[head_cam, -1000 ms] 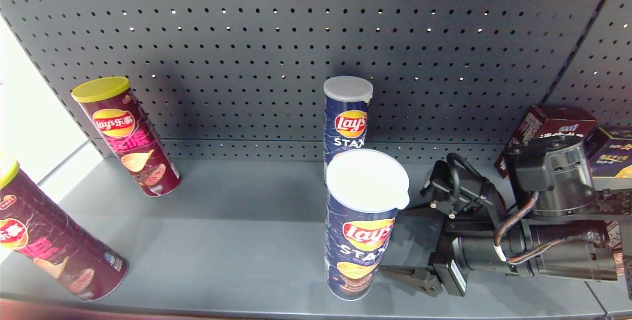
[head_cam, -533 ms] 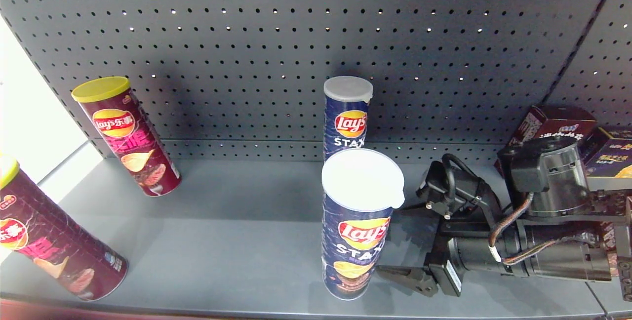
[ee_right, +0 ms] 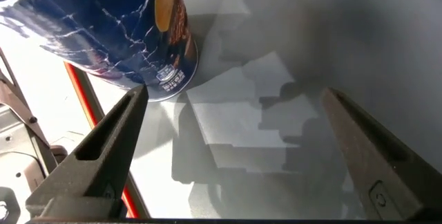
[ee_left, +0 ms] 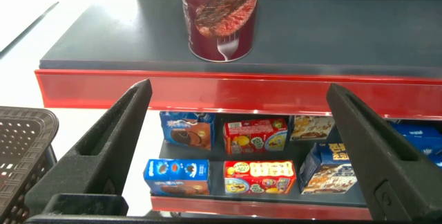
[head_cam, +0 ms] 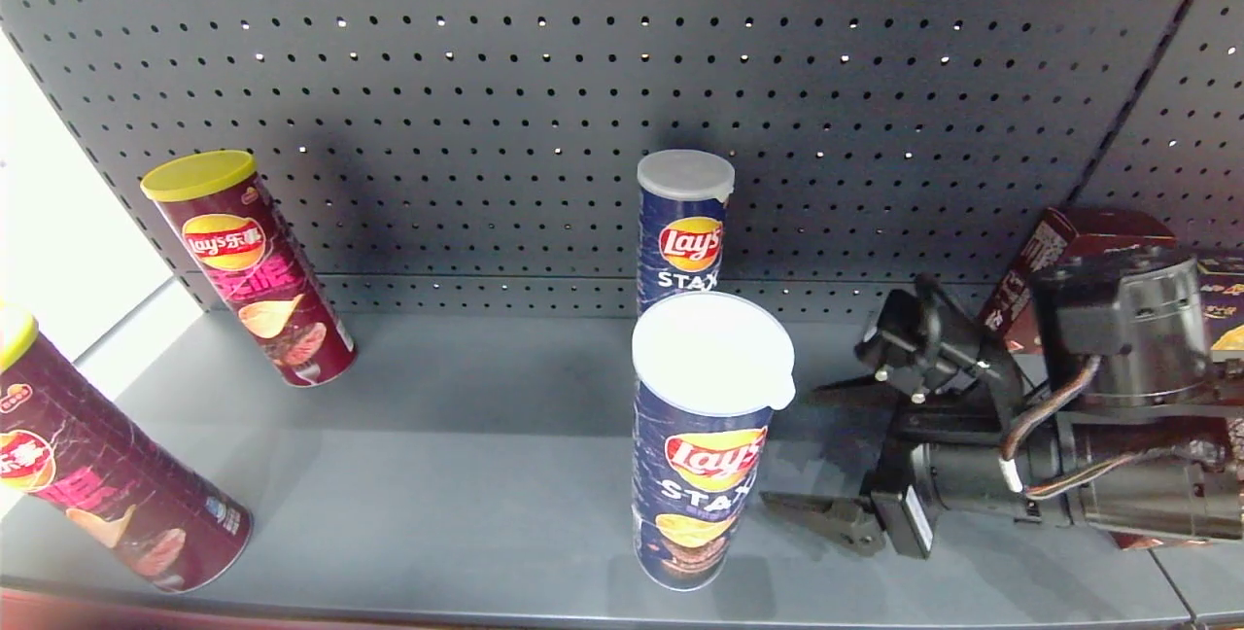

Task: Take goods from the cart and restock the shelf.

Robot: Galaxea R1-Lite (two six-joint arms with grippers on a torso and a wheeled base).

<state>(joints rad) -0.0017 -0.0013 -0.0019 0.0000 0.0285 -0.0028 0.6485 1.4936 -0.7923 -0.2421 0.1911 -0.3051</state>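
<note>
Shelf (head_cam: 466, 474): right hand (head_cam: 789, 449) spread empty, drawn back from blue can (head_cam: 705, 455); left hand (ee_left: 238, 92) spread.

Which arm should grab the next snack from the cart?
Probably the left. The left gripper is open and empty, out in front of the shelf's red edge, with the cart basket near it. The right gripper is up on the shelf beside the front blue can.

Head camera overlooks the shelf (head_cam: 466, 455); 2 wrist cameras face it closer (right shares blue can (head_cam: 702, 484)).
</note>
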